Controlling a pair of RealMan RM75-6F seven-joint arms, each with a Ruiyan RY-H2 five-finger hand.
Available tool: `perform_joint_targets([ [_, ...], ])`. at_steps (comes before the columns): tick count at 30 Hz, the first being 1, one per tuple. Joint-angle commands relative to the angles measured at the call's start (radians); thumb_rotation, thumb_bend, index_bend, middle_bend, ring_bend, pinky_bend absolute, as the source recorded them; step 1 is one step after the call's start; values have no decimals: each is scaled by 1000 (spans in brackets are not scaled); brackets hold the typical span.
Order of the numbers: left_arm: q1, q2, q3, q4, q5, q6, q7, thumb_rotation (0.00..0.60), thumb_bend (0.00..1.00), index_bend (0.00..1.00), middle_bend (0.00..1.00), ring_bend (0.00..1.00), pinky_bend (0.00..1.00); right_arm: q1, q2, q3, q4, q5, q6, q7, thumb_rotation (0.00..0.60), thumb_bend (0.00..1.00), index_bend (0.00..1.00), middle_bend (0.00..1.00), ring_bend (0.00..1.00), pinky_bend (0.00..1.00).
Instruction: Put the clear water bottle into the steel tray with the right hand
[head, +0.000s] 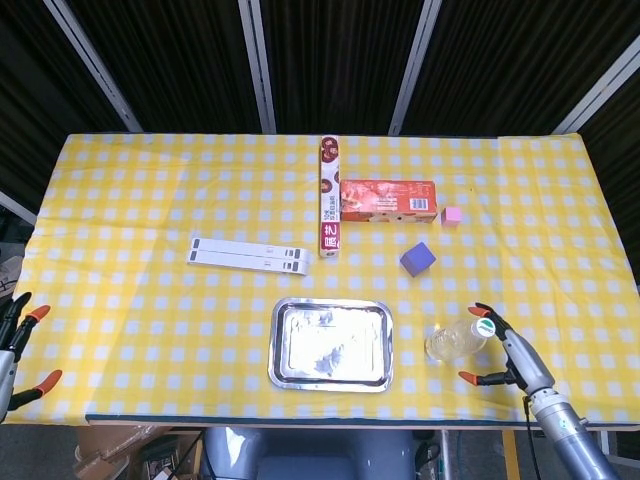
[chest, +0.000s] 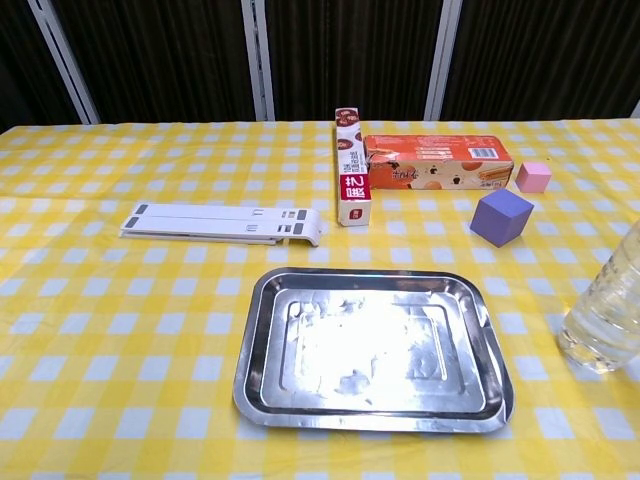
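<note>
The clear water bottle (head: 457, 340) with a green-and-white cap stands on the yellow checked cloth, just right of the steel tray (head: 331, 344). In the chest view the bottle (chest: 606, 318) is cut off by the right edge and the tray (chest: 372, 350) lies empty in the middle. My right hand (head: 512, 352) is close beside the bottle's right side with fingers spread, holding nothing; whether a fingertip touches the cap is unclear. My left hand (head: 15, 340) hangs open at the table's front-left corner. Neither hand shows in the chest view.
Behind the tray lie a purple cube (head: 419, 258), a small pink cube (head: 451, 215), an orange box (head: 388, 200), a long red-and-white box (head: 329, 196) and a flat white stand (head: 250, 255). The table's front edge runs just below the tray.
</note>
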Motion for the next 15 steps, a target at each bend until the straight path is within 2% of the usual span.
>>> perform_joint_targets([
  [1,0,0,0,0,0,-1,1,600,218,140,0,0,0,13,-51,4,36,20,-21,49,600,45,126,41,0,0],
  [4,-1,-1,0,0,0,-2,2,600,218,140,0,0,0,17,-84,0,53,8,-27,106,600,45,125,42,0,0],
  [6,-1,-1,-1,0,0,-3,2,600,218,140,0,0,0,24,-104,2,62,-21,-29,239,600,45,126,42,0,0],
  [9,-2,0,-1,0,-2,-5,1,600,218,140,0,0,0,28,-131,-3,101,-72,-4,370,600,45,126,41,0,0],
  [15,-4,0,-1,0,-2,-8,2,600,218,140,0,0,0,30,-209,-18,199,-125,55,474,600,45,126,45,0,0],
])
